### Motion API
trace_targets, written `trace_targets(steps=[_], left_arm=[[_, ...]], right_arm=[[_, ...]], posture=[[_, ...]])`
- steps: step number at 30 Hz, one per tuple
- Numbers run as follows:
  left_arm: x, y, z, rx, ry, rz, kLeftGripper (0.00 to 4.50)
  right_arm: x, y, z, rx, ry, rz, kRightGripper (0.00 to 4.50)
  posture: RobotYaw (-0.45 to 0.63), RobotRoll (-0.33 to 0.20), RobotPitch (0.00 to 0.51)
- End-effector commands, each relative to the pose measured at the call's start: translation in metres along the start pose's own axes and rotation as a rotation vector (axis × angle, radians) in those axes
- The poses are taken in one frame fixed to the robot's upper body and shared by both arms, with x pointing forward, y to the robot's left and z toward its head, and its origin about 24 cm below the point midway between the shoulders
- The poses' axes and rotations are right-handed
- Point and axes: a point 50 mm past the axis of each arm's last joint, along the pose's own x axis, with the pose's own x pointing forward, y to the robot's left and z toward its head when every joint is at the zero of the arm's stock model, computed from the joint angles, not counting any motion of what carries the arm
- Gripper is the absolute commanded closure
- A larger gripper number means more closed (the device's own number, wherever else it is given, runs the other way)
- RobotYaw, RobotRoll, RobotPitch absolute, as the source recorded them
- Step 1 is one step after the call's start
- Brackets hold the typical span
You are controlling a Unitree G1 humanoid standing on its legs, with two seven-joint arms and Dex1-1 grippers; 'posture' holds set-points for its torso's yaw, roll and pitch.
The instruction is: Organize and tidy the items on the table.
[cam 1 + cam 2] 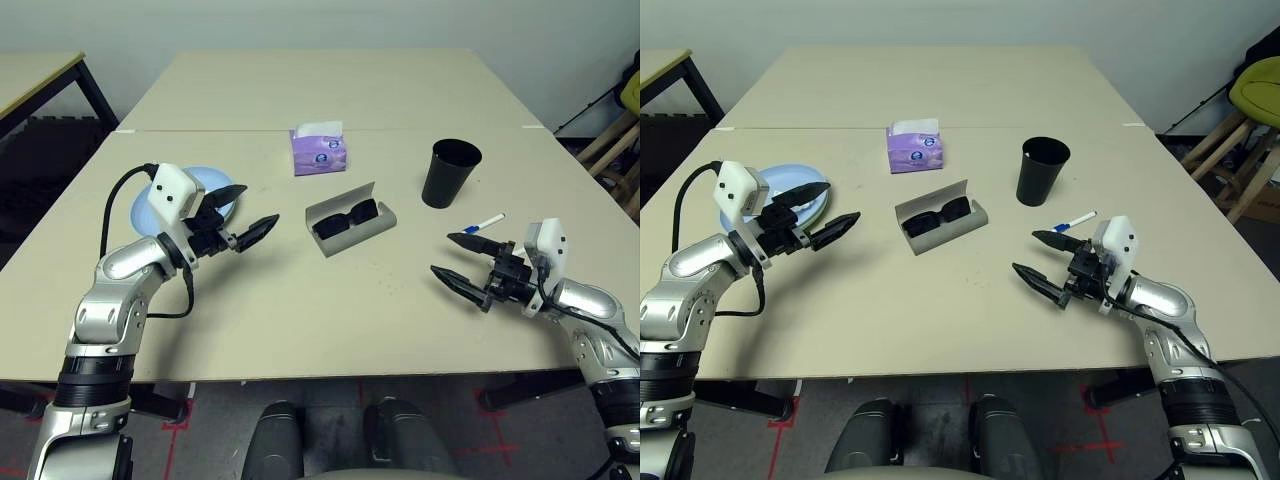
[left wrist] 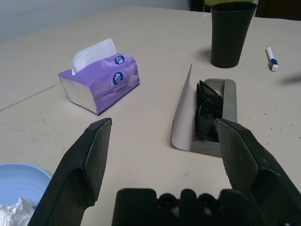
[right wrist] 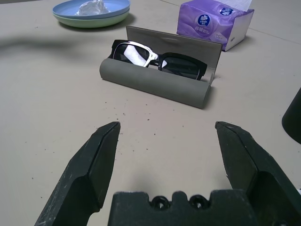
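Two plates sit stacked just behind the left gripper (image 1: 240,214), light blue plate (image 3: 70,8) on pale green plate (image 3: 89,21), with the crumpled white tissue (image 3: 92,6) on top. Its fingers are spread, holding nothing. Between both grippers lies the grey oblong glasses case (image 1: 352,228), lid up, black sunglasses (image 3: 157,58) inside. The right gripper (image 1: 462,258) is spread and empty too; the marker pen (image 1: 484,223) lies just beyond it, the black cup (image 1: 450,173) farther.
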Motion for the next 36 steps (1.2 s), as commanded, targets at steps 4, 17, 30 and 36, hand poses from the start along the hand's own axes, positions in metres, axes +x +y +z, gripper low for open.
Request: trace_targets(steps=[4,17,30,36], left_arm=[[0.001,-0.004,-0.004,0.041,0.034,-0.026,0.0],[0.006,-0.008,-0.008,0.05,0.028,-0.026,0.0],[0.033,-0.018,-0.012,0.06,0.014,0.022,0.0],[0.057,-0.018,-0.017,0.062,0.096,0.07,0.6]], right_arm=[[-0.002,-0.001,0.001,0.007,-0.032,-0.021,0.02],[-0.008,-0.017,0.033,-0.099,-0.069,-0.041,0.02],[-0.013,-0.013,0.031,-0.092,-0.042,-0.037,0.02],[-0.015,-0.013,0.032,-0.094,-0.034,-0.043,0.0]], posture=[[0.05,0.0,0.049],[0.03,0.0,0.053],[0.02,0.0,0.068],[0.01,0.0,0.069]])
